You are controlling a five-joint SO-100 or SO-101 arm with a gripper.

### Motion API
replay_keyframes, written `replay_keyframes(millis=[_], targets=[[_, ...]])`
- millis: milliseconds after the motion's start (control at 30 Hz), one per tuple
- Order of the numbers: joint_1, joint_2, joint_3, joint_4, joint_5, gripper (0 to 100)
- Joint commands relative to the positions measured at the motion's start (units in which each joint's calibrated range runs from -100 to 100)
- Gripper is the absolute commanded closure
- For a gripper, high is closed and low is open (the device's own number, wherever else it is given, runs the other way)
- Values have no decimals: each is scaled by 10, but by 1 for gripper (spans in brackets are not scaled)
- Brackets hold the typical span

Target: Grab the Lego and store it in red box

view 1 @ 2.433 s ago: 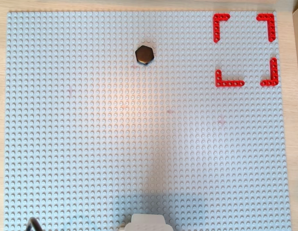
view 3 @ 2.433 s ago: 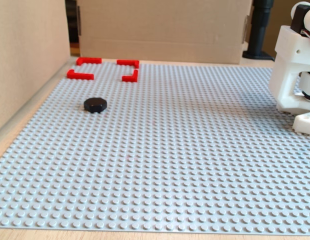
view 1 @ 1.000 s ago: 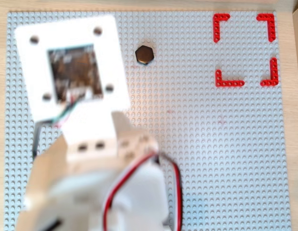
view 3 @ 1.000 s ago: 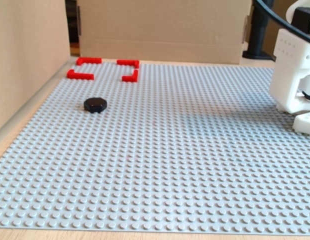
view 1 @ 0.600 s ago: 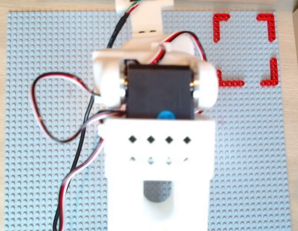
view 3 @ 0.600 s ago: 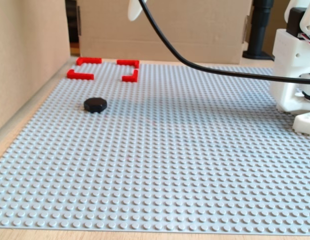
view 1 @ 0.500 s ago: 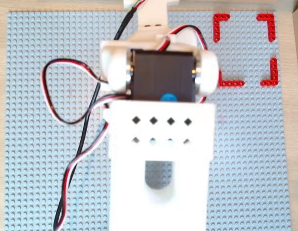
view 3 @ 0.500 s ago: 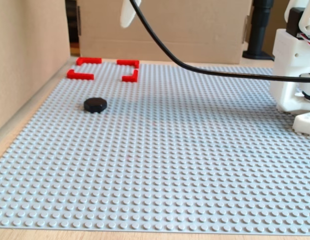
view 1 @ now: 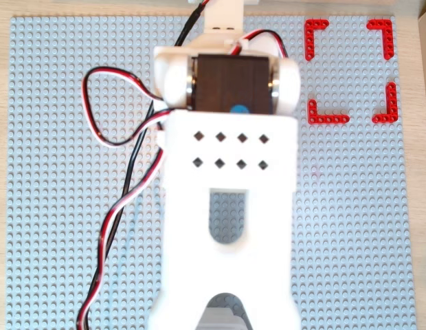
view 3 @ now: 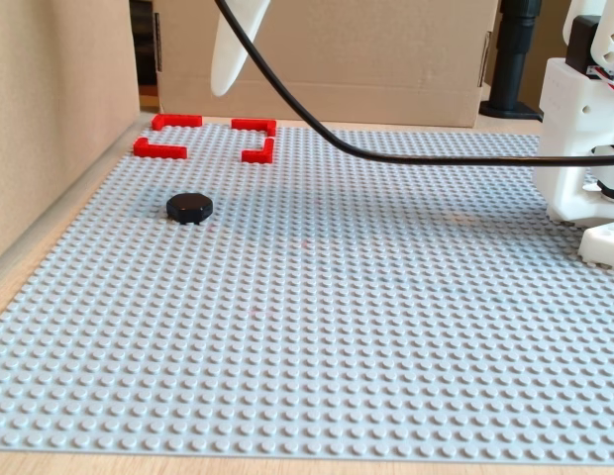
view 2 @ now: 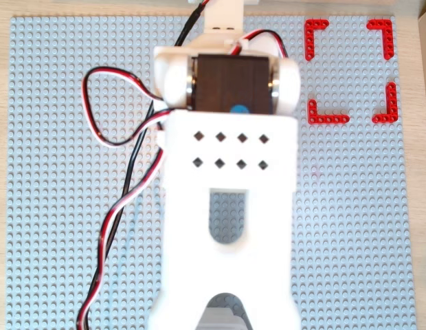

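From the fixed view, nearest us lay the grey studded baseplate (view 3: 317,336), then the Lego (view 3: 189,207) on it, well short of the red box (view 3: 205,138). We judged the trailing black cable (view 3: 406,158) might snag, or a low approach might knock the piece aside. We could not tell the gripper's (view 3: 231,59) state; one white finger hung high. Cardboard walls (view 3: 327,49) stood behind.

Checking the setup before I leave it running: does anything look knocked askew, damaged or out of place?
Nothing stands out. The black Lego lies flat on the grey baseplate, outside the red box, whose four corner brackets form a tidy square. Only one white claw finger shows, raised above the plate.
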Motion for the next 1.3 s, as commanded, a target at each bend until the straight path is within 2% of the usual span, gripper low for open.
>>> replay_keyframes(millis=[0,167,333,633,1100,1267], targets=[[6,-63,65,-59,-9,94],[8,-204,203,-172,-27,94],[5,-311,364,-313,-21,94],[3,-330,544,-558,-22,89],[-22,-327,561,-584,-22,88],[-20,-302,552,-593,-22,83]])
